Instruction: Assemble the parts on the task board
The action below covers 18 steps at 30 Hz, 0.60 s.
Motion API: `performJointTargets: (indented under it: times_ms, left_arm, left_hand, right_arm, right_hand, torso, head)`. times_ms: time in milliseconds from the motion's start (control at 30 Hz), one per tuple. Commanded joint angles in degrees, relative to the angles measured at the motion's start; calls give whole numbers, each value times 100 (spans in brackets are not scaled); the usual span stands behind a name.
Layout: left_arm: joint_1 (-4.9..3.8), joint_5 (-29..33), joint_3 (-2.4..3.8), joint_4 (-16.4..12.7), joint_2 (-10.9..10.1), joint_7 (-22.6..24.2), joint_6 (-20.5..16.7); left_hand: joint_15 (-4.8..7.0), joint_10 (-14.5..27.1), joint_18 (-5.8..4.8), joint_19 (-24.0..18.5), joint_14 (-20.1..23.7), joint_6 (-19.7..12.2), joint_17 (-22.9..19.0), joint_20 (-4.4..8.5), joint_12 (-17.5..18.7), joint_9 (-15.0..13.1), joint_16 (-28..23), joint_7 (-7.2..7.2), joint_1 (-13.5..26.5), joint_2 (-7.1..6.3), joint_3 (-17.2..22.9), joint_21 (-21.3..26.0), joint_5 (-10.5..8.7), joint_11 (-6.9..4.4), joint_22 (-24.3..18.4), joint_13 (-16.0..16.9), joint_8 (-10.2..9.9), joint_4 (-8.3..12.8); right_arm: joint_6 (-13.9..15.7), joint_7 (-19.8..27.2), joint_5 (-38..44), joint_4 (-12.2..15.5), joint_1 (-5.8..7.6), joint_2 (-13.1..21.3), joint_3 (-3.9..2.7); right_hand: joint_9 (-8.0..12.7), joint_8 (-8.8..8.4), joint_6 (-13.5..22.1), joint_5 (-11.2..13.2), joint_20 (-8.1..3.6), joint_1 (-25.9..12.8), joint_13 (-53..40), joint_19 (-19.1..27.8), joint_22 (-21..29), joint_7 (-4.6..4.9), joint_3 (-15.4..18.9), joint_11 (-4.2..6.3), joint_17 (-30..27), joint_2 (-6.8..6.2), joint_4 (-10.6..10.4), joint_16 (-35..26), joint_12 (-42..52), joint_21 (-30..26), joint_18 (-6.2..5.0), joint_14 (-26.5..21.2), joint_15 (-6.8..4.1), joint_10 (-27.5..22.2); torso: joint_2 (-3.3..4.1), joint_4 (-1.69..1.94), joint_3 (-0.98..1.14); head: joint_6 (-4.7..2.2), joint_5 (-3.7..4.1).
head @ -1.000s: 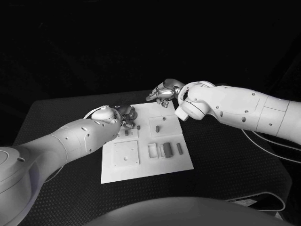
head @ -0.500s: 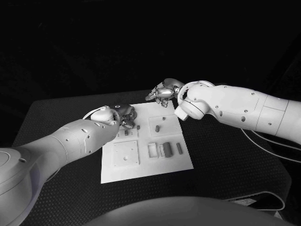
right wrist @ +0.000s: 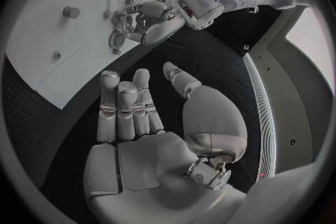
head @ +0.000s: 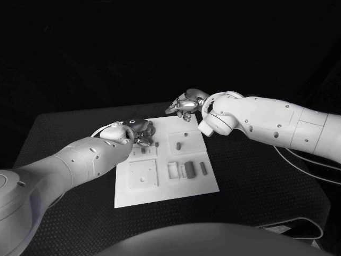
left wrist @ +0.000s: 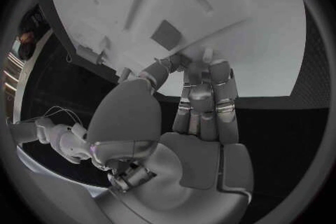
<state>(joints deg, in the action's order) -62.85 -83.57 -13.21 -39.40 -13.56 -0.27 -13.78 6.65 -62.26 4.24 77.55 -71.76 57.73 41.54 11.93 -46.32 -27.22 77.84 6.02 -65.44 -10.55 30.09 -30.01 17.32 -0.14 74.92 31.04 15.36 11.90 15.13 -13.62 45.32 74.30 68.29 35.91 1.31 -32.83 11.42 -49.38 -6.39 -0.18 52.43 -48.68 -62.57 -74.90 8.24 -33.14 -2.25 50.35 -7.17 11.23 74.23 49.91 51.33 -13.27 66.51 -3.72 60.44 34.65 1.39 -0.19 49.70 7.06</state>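
the task board (head: 164,186) is seen lying flat in the middle of the black table (head: 255,181), with small parts set in its recesses: a round peg (head: 177,145) stands near the far middle, and several oblong pieces (head: 187,170) lie side by side toward the right edge, beside a square plate (head: 142,173) on the left half. the left hand (head: 138,131) is placed over the board's far left corner, its fingers (left wrist: 201,95) stretched forward and close together with the tips down at the board's surface; whether anything is pinched beneath them cannot be told. the right hand (head: 186,104) is held above the table just beyond the board's far edge, apart from the board. in the right wrist view its palm (right wrist: 150,162) is seen bare, with the fingers (right wrist: 122,109) extended side by side and the thumb set apart, nothing being held.
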Motion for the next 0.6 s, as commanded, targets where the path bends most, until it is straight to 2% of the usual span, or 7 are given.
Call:
performJointTargets:
  times_ms: [33,267,600]
  left_arm:
    - [28,54,-11,-60,-27,255,-184]
    - [19,169,-3,-96,-87,306,-386]
    - [-48,247,32,-156,-169,344,-622]
  left_hand:
    - [5,-80,126,25,-33,50,9,10,37,6,19,4,1,55,14,-37,34,-19,117,11,10,35]
    - [11,-88,124,32,-38,59,9,14,44,6,15,0,-12,57,18,-38,12,-24,115,19,15,52]
    - [9,-85,121,43,-46,38,9,17,56,13,7,4,-4,70,22,-37,7,-22,112,26,3,45]
  right_arm:
    - [-29,52,53,17,1,12,-4]
    - [-31,54,53,20,1,19,-6]
    - [-29,55,53,25,1,31,-7]
  right_hand:
    - [1,28,7,-8,-27,-51,9,-23,-67,43,-18,9,-9,-16,20,6,33,-18,-173,13,-38,-19]
    - [2,28,7,-8,-27,-52,10,-24,-67,43,-18,9,-9,-18,21,6,34,-18,-173,13,-38,-19]
    - [2,28,8,-8,-27,-54,11,-24,-67,43,-18,9,-9,-21,21,6,34,-19,-173,13,-38,-19]
  torso:
    - [-4,8,-3]
    - [2,0,-4]
    - [4,-2,-3]
  head:
    - [-8,6]
    - [-17,-7]
    - [-37,-23]
